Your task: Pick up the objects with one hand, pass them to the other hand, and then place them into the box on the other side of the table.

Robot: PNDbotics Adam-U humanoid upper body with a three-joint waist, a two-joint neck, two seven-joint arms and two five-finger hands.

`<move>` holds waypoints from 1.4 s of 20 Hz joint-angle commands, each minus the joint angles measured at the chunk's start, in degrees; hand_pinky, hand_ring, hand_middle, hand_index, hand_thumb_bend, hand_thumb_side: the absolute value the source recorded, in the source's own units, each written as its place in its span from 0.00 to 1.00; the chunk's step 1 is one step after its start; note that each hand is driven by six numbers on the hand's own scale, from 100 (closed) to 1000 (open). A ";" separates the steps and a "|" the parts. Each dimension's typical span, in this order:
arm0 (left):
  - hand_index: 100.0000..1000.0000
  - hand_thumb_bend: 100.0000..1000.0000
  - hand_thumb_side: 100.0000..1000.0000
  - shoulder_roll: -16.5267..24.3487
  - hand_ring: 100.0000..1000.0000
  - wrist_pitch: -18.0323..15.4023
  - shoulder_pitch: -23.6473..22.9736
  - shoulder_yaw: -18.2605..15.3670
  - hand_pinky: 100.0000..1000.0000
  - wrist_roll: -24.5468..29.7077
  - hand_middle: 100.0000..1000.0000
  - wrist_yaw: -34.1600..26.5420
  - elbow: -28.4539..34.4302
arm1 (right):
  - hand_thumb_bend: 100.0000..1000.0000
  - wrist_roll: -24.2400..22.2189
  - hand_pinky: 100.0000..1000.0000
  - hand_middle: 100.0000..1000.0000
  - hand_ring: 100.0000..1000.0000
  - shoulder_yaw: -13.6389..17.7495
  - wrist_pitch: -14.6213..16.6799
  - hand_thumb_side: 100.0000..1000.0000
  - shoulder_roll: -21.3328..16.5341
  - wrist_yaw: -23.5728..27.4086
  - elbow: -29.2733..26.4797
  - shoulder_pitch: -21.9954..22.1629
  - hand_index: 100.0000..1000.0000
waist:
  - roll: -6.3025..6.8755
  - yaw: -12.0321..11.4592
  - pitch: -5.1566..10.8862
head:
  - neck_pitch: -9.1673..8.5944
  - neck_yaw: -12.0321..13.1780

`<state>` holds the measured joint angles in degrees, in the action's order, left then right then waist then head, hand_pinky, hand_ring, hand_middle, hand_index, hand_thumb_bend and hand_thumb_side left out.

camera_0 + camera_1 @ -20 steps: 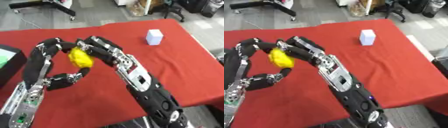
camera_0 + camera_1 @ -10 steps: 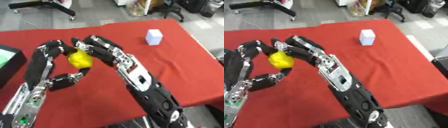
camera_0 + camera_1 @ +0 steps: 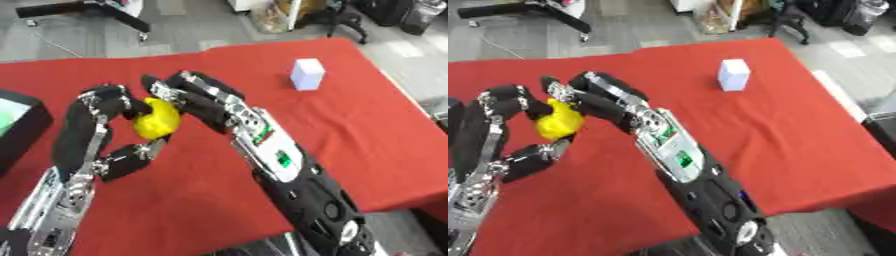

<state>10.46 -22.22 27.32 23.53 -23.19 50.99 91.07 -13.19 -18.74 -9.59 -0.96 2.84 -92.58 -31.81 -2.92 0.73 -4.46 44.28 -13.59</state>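
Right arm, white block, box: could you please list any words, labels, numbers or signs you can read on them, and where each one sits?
No text can be read in either view.
Right arm: small green and red marks on its silver forearm panel, too blurred to read.
White block: plain faces, nothing printed that shows.
Black box: green inside, no label visible.
Yellow object between the left hand and right hand: no markings.

The surface [image 3: 350,125] is covered in red cloth. A small white block [image 3: 307,74] stands upright on it near the far right side. A black box [image 3: 17,125] with a green inside sits at its left edge.
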 commanded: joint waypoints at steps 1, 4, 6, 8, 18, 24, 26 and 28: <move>0.38 0.00 0.07 -0.49 0.16 0.39 1.43 -0.57 0.34 -1.18 0.18 -1.05 0.43 | 0.00 -0.73 0.94 0.04 0.24 -0.16 0.14 0.62 -0.10 0.36 -1.47 -0.96 0.08 | 0.17 -0.01 0.61 | -0.16 -0.04; 0.35 0.00 0.15 -0.78 0.14 0.82 1.70 -0.84 0.31 -2.73 0.16 -2.02 0.42 | 0.00 -1.89 0.95 0.06 0.26 -0.23 0.41 0.65 -0.12 0.51 -1.46 -0.93 0.10 | 0.14 -0.03 0.64 | -0.16 -0.07; 0.33 0.00 0.18 -0.90 0.13 1.08 1.73 -1.09 0.30 -3.70 0.15 -2.43 0.48 | 0.00 -3.11 0.97 0.13 0.29 -0.27 0.86 0.68 -0.15 0.51 -1.58 -0.94 0.18 | 0.13 -0.03 0.65 | -0.16 -0.09; 0.32 0.00 0.18 -0.89 0.12 1.31 1.62 -1.44 0.29 -4.56 0.14 -2.66 0.56 | 0.00 -4.71 0.99 0.19 0.32 -0.20 1.79 0.77 -0.21 0.29 -1.83 -0.94 0.27 | 0.13 -0.01 0.66 | -0.16 -0.14; 0.28 0.00 0.23 0.48 0.08 2.52 0.84 -3.94 0.23 -6.52 0.10 -2.09 1.68 | 0.00 -9.37 1.00 0.37 0.39 1.73 7.28 0.94 -0.59 -1.30 -4.53 -1.03 0.54 | 0.16 0.00 0.75 | -0.16 -0.17; 0.27 0.00 0.20 1.89 0.06 3.72 0.40 -5.49 0.21 -6.78 0.09 -1.18 1.76 | 0.00 -9.36 1.00 0.40 0.42 3.37 9.72 0.94 -1.03 -2.63 -8.20 -1.54 0.60 | 0.13 -0.14 0.85 | -0.16 0.00; 0.27 0.00 0.19 2.57 0.06 4.23 0.21 -6.28 0.21 -7.09 0.09 -0.71 1.69 | 0.00 -9.23 1.00 0.41 0.42 4.05 10.11 0.94 -1.32 -2.47 -9.41 -1.61 0.62 | 0.13 -0.12 0.88 | -0.16 0.28; 0.27 0.00 0.17 3.56 0.07 4.92 0.01 -7.27 0.21 -7.55 0.09 -0.26 1.74 | 0.00 -8.94 1.00 0.41 0.42 4.80 10.17 0.94 -1.65 -2.13 -10.36 -1.54 0.62 | 0.19 -0.07 0.92 | -0.16 0.76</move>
<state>12.73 -17.78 26.68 17.24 -30.49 50.21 91.57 -22.24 -14.74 0.21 -1.71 0.57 -101.18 -32.33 -2.95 0.64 -4.43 44.28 -13.12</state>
